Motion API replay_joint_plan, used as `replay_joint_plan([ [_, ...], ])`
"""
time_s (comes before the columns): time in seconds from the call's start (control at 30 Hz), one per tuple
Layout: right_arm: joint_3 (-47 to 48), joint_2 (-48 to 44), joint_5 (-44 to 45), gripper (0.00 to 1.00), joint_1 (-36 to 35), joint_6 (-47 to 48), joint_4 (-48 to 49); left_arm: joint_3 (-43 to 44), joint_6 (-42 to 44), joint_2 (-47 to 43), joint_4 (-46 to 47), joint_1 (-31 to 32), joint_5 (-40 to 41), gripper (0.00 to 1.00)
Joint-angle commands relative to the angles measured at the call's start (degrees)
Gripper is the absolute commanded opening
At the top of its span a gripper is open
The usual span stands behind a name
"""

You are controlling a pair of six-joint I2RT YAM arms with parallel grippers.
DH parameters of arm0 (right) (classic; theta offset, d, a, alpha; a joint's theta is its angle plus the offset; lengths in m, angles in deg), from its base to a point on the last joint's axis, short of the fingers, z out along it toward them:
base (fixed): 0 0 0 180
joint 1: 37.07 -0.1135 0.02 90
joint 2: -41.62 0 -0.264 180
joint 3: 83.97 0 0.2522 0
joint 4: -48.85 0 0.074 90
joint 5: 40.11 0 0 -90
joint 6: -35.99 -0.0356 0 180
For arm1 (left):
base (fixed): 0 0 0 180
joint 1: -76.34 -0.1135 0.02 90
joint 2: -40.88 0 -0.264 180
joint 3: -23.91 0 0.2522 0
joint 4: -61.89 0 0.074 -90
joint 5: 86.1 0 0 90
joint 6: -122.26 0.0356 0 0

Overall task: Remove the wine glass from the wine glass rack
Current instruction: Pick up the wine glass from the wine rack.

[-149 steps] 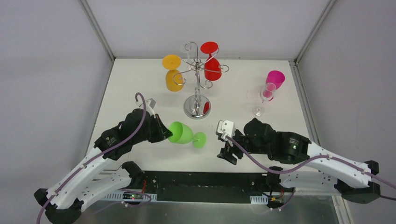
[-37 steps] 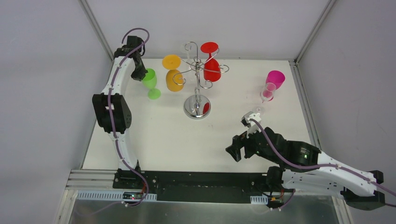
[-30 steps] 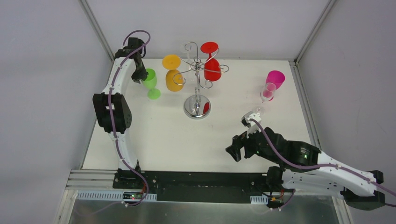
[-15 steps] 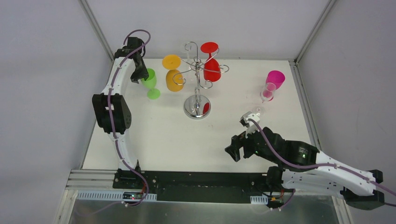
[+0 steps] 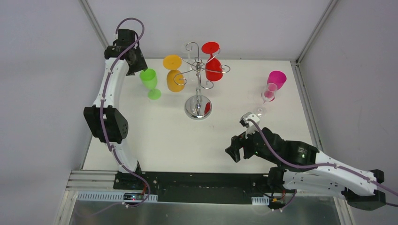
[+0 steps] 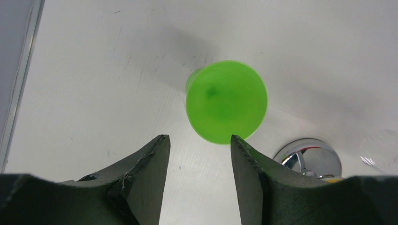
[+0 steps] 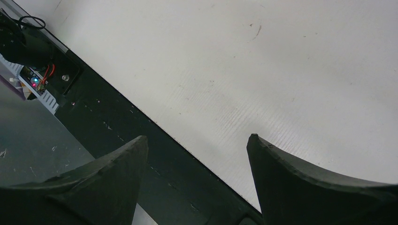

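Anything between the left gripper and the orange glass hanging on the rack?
Yes. The green wine glass stands upright on the table below the open left gripper, beside the orange wine glass on the wine glass rack, on the gripper's side.

**No legible writing**

No word, label, brand or number can be read in any of the three views. In the right wrist view, at about 9 o'clock, a small circuit board [image 7: 40,82] shows lit dots, but any marking on it is too small to make out.
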Motion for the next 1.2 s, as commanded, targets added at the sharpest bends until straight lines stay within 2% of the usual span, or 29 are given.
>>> replay_joint_plan([
  [0.0,1.49,0.38,-0.11,0.81,0.16,-1.81,1.91,2.53,-0.18,-5.0,-2.55,-0.53,-3.08,0.52],
  [0.13,2.61,0.54,0.02,0.81,0.14,-2.57,1.15,1.59,-1.53,-7.35,-3.62,-0.46,-4.65,0.54],
  [0.43,3.36,0.46,-0.57,0.81,0.16,-5.18,0.42,-1.49,-5.02,-14.11,-3.99,-0.5,-14.86,0.61],
  [0.8,4.09,2.5,-0.33,0.81,0.16,-7.85,-0.24,-5.38,-8.9,-23.78,-3.77,-0.52,-23.39,0.64],
  [1.17,3.09,2.9,-2.08,0.81,0.14,-10.67,1.63,-13.31,-21.1,-30.19,7.82,-0.49,-37.63,0.63],
])
